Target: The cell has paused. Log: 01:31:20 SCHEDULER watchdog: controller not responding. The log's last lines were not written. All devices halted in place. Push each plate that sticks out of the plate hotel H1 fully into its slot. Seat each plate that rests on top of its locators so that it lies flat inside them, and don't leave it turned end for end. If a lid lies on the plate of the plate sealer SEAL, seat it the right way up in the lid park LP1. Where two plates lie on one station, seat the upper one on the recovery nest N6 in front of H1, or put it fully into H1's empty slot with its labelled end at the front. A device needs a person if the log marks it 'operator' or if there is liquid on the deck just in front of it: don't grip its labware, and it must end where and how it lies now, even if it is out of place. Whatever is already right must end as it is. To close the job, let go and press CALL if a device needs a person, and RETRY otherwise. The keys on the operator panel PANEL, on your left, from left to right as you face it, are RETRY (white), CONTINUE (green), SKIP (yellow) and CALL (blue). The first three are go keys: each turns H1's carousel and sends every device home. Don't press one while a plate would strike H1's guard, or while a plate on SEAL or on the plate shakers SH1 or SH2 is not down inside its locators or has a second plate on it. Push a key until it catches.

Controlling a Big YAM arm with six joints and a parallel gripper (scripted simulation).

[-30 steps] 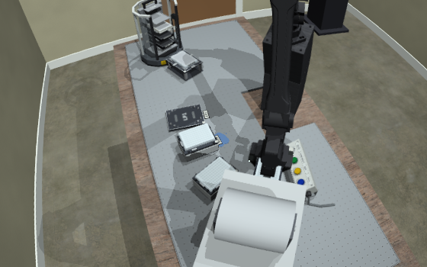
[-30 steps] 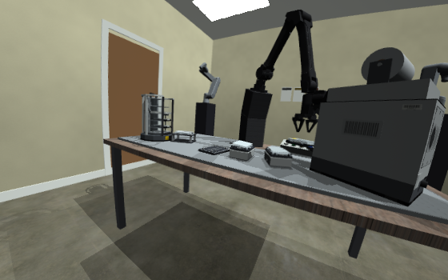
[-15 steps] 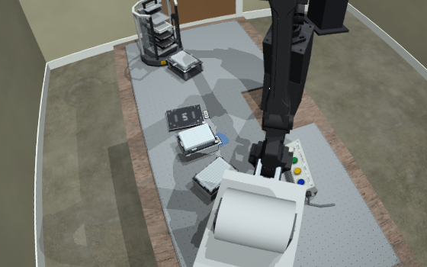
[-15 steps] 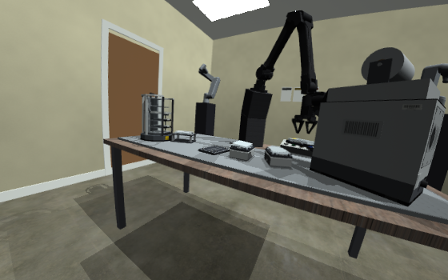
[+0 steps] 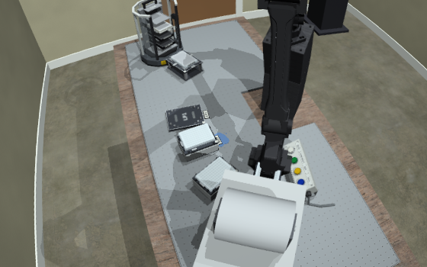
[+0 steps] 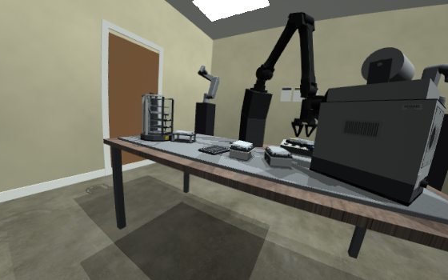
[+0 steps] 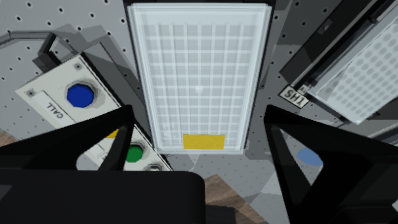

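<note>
My gripper (image 7: 199, 112) (image 5: 268, 175) (image 6: 304, 129) is open and empty. It hangs over a flat white gridded piece (image 7: 199, 75) with a yellow label at its near end. That piece lies on the stage in front of the sealer SEAL (image 5: 256, 217) (image 6: 375, 136), and I cannot tell whether it is a lid or a plate. The fingers stand to either side of it, above it and apart from it. The panel (image 5: 307, 173) (image 7: 47, 95) is just beside, with its blue CALL key (image 7: 80, 95) (image 5: 300, 181) and green key (image 7: 133, 153) (image 5: 294, 160) showing.
The SH1 shaker carries a plate (image 5: 214, 175) (image 7: 360, 75) turned askew. The other shaker's plate (image 5: 197, 139) has blue liquid (image 5: 222, 139) (image 7: 310, 157) beside it. The dark lid park (image 5: 184, 117) lies behind. The hotel H1 (image 5: 155, 30) (image 6: 157, 118) and a plate on the nest (image 5: 184, 62) stand at the far end.
</note>
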